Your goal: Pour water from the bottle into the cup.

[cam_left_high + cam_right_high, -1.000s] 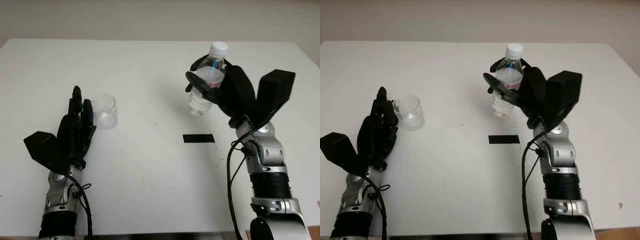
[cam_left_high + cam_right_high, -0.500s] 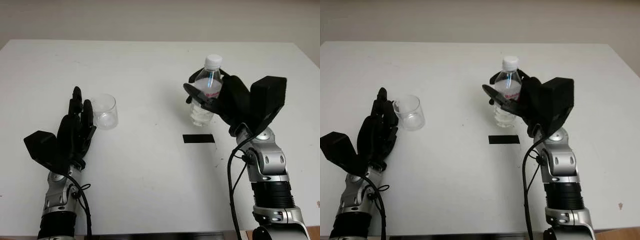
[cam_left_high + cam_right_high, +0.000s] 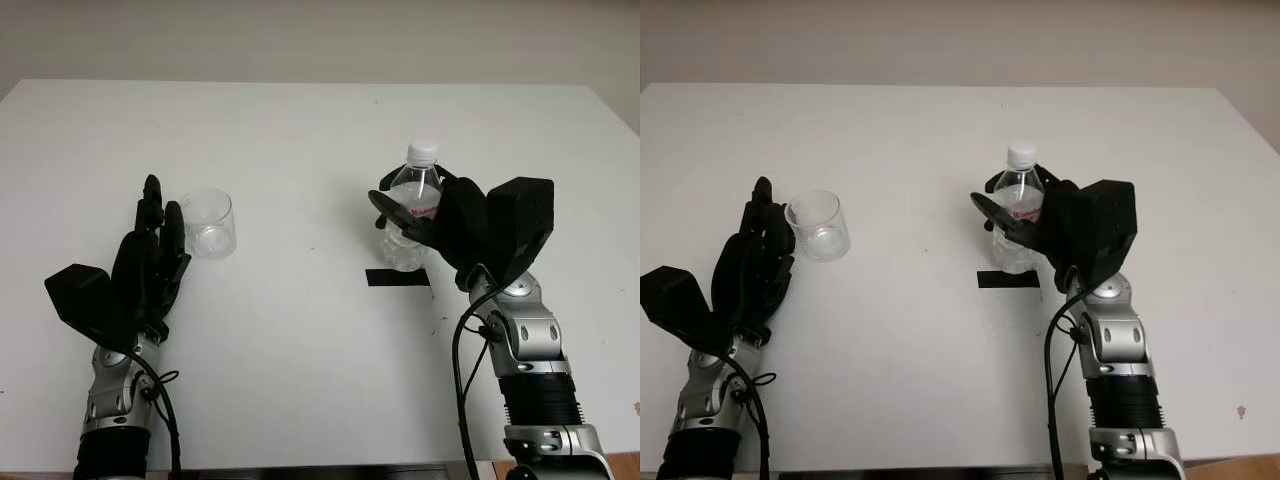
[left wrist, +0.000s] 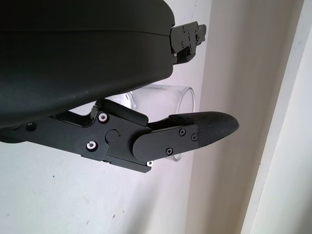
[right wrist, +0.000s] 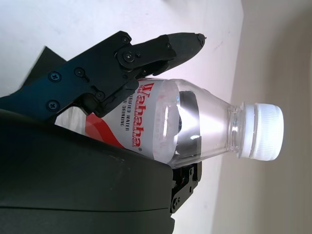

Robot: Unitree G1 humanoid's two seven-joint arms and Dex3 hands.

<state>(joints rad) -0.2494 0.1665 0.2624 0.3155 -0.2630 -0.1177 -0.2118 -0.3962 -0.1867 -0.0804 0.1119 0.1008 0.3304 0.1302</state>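
From the head camera, the right hand (image 3: 440, 215) is wrapped around a clear water bottle (image 3: 410, 215), which stands upright with its white cap (image 3: 422, 152) on. The bottle's base sits at or just above the white bench (image 3: 300, 120), right by a strip of black tape (image 3: 398, 277) that lies just below the hand; whether the base touches the bench cannot be told. Well away toward the other arm, the left hand (image 3: 150, 265) is open beside an upright clear cup (image 3: 208, 223), its fingertips (image 3: 152, 190) close to the cup's wall without gripping it. The cup looks empty, or nearly so.

In the left wrist view, the cup (image 4: 161, 105) sits just beyond the hand's black shell, with one finger (image 4: 195, 134) crossing in front of its wall. Whether the finger touches the glass is unclear, and nothing is held.

In the right wrist view, the bottle (image 5: 190, 126) is clamped between the palm shell and a finger (image 5: 146, 56) laid over the red-printed label (image 5: 136, 126). The cap (image 5: 263, 131) is plainly screwed on, beyond the fingertips.

Judged from all this, the task stands at a late stage: the bottle is being set back down, though it is capped, upright and far from the cup, and no water seems to have been poured. Only setting the bottle down and letting go of it appear to be left.
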